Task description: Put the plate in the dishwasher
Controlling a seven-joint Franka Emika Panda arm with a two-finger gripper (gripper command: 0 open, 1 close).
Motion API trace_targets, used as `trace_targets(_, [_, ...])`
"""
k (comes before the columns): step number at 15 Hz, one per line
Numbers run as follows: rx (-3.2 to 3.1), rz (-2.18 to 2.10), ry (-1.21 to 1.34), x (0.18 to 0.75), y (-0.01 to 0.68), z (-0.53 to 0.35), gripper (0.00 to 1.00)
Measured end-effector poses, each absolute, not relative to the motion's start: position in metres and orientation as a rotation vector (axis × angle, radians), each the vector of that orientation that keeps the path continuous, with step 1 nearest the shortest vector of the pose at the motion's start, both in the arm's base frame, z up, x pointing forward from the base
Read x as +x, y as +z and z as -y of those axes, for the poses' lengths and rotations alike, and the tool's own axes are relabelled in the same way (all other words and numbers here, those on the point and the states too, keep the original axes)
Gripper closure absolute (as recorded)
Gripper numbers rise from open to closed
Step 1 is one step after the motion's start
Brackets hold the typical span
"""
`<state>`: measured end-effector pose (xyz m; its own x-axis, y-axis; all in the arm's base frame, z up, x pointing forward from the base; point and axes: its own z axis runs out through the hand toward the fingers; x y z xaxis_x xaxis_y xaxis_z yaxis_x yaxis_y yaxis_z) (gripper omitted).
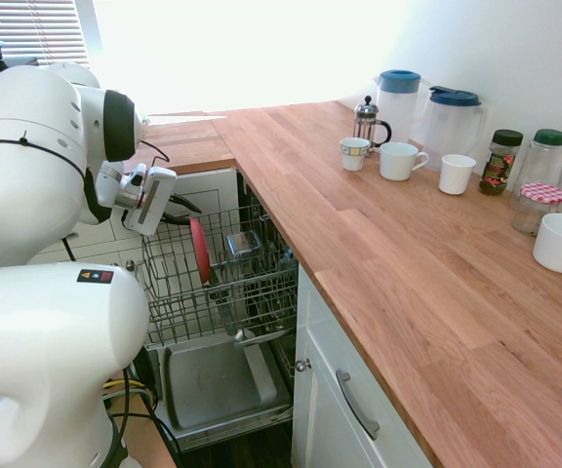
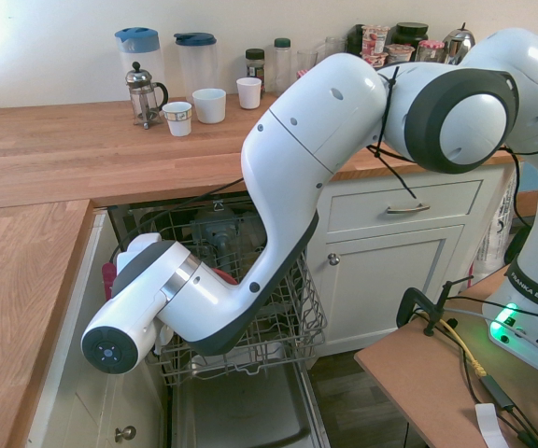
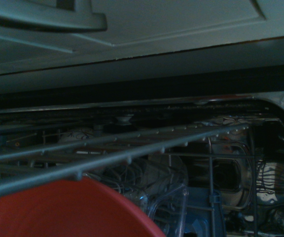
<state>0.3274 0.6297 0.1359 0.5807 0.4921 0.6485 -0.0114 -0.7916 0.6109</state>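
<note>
In the first exterior view, the white arm [image 1: 32, 195] comes in from the picture's left and reaches over the dishwasher's pulled-out grey wire rack [image 1: 218, 278]. The gripper [image 1: 195, 215] has its two dark fingers spread, with a gap between them. The coral-red plate [image 1: 200, 251] stands nearly edge-on at the rack, its upper edge close to the lower finger; whether they touch cannot be told. A clear plastic container [image 1: 244, 245] sits in the rack beyond the plate. Below the rack lies the dishwasher's grey inner door [image 1: 213, 383], dropped down. On the wooden worktop [image 1: 388, 253] stand a French press [image 1: 366, 123], a patterned cup [image 1: 354, 153], white mugs [image 1: 398, 161], jars and two blue-lidded pitchers [image 1: 452, 122].

In the second exterior view, the arm enters from the picture's right and hides the gripper, so the fingers' state cannot be told there. A small part of the plate's red surface [image 2: 224, 277] shows beside the arm, over the rack.

In the wrist view, the plate's broad red face and curved rim fill one corner, near a thick grey rack wire [image 3: 127, 153]. The clear container [image 3: 169, 210] lies past the rim, and a cabinet handle [image 3: 48, 17] shows at the opposite side.
</note>
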Motion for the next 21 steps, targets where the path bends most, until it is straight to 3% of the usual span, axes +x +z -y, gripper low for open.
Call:
trace_targets(6, [2.278,-0.383,1.193,0.307,0.168,-0.647,0.0])
trace_targets(21, [2.482,-0.287,1.137,0.3,0.342,-0.587,0.0])
